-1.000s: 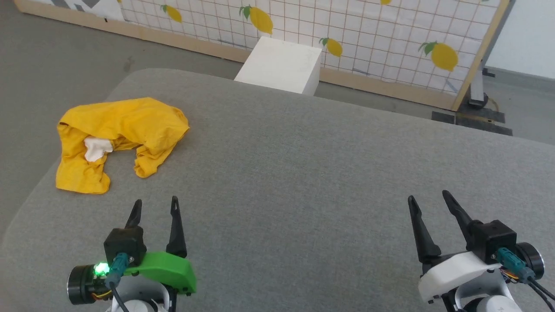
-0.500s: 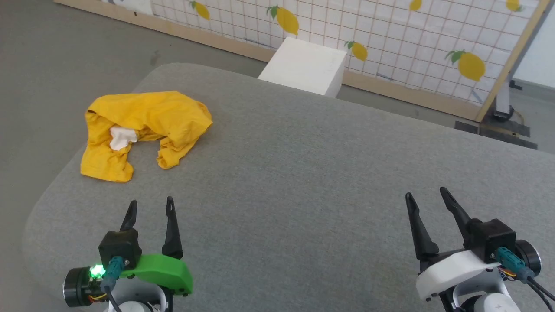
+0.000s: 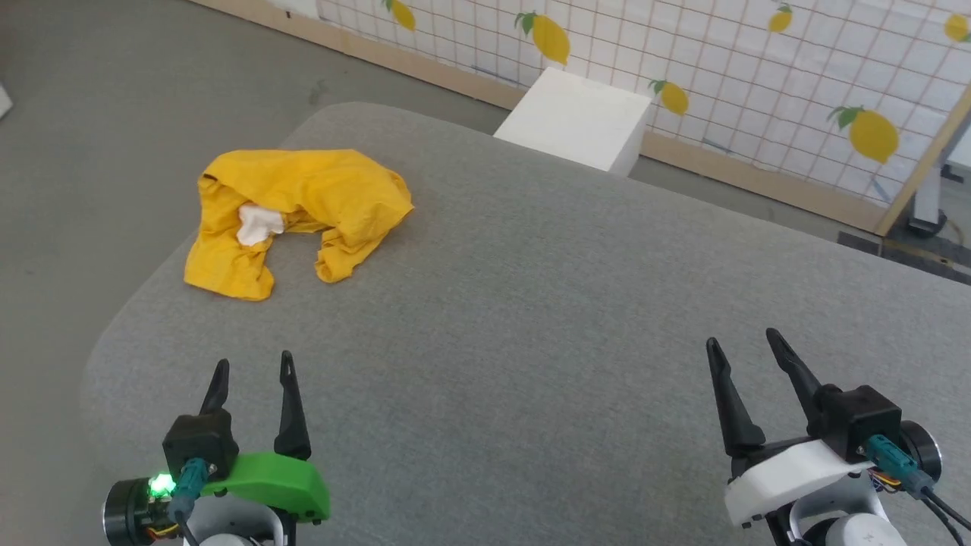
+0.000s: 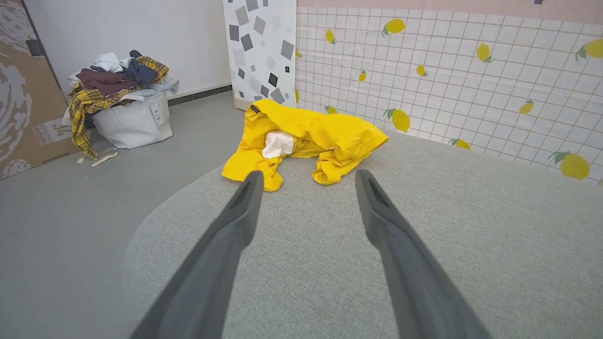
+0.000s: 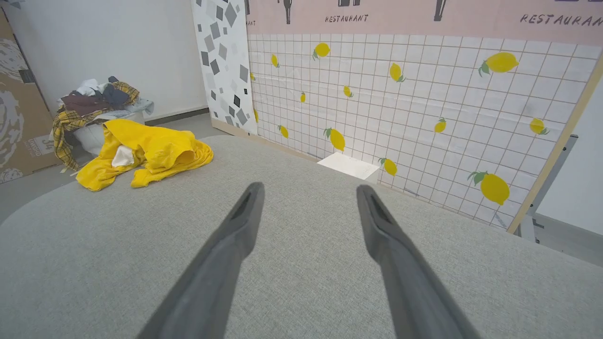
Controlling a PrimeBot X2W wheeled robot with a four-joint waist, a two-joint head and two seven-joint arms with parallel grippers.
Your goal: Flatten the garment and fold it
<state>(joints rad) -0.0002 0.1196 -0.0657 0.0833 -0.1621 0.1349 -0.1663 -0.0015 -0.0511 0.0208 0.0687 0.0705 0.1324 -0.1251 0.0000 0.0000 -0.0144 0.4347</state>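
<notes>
- Yellow shirt (image 3: 326, 189) in a crumpled heap at the far left corner of the grey table (image 3: 531, 318), close to its rounded edge.
- Almost straight ahead of the left gripper (image 3: 253, 359), though well apart from it; far off to the left of the right gripper (image 3: 741, 337), across most of the table.
- Both grippers wide open and empty, over the near side of the table.
- Heap longer side to side than front to back, with two loose ends trailing toward the robot and a white patch (image 3: 258, 224) between the folds.
- Sleeves or hem, hard to tell from here.
- Likely a job for the left arm first: forward onto the nearer trailing end.
</notes>
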